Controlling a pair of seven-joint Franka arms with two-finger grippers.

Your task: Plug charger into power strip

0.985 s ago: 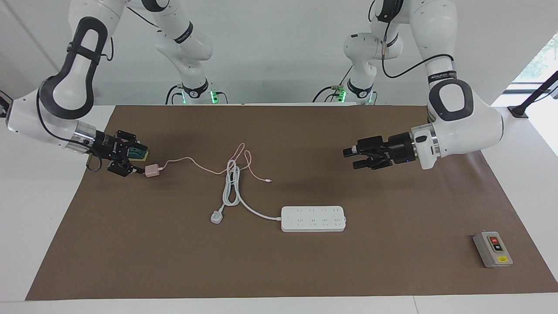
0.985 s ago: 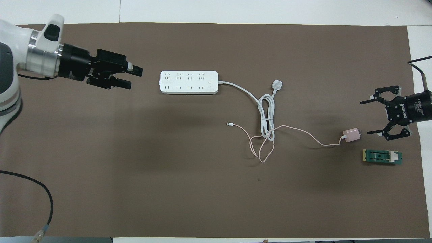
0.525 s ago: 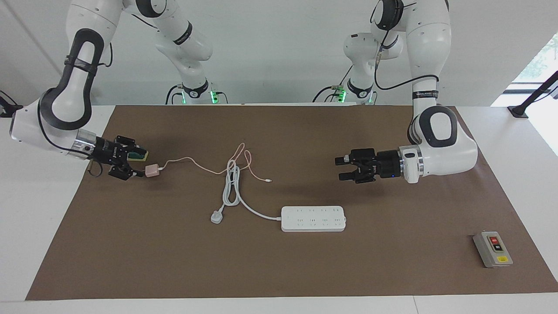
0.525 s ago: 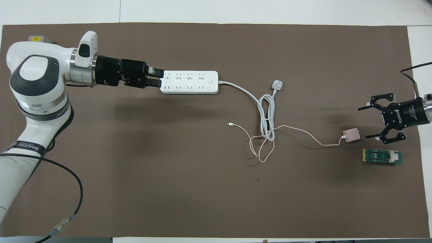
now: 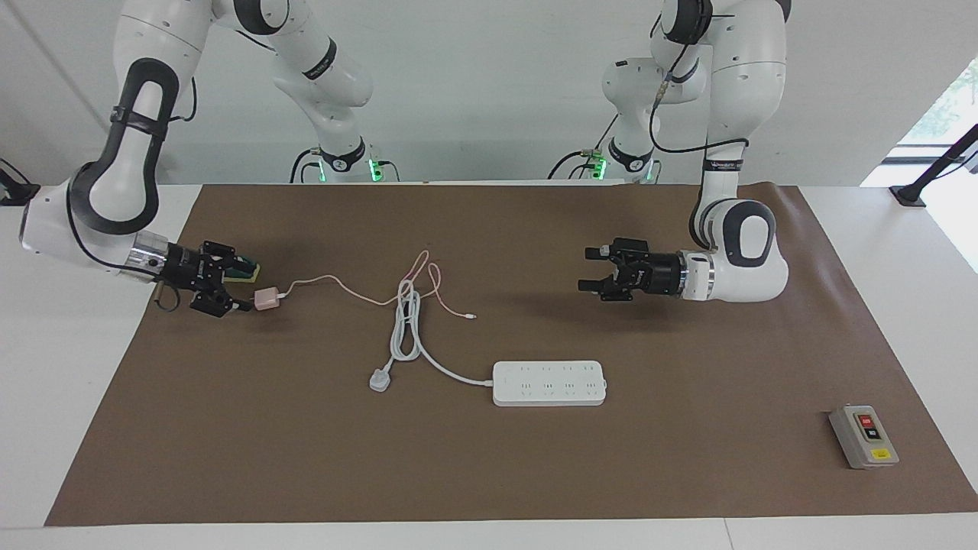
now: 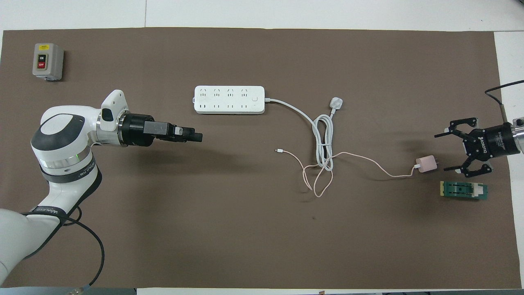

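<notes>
The pale-pink charger [image 5: 267,299] [image 6: 427,164] lies on the brown mat toward the right arm's end, its thin pink cable trailing toward the middle. My right gripper [image 5: 229,281] [image 6: 442,151] hangs open low beside it, one fingertip close to the charger's prongs, nothing between the fingers. The white power strip [image 5: 548,383] [image 6: 229,99] lies flat, farther from the robots than the charger. My left gripper [image 5: 584,269] [image 6: 198,137] is open and empty in the air, over bare mat beside the strip.
The strip's thick white cord coils through the pink cable's loop and ends in a white plug [image 5: 380,380] [image 6: 336,103]. A green block [image 5: 244,269] [image 6: 464,190] sits next to the right gripper. A grey button box [image 5: 863,437] [image 6: 47,61] stands at the left arm's end of the mat.
The left arm has swung in, passed over the strip's end, then drawn back toward the robots. The right gripper has shifted only slightly by the charger. Both stayed open.
</notes>
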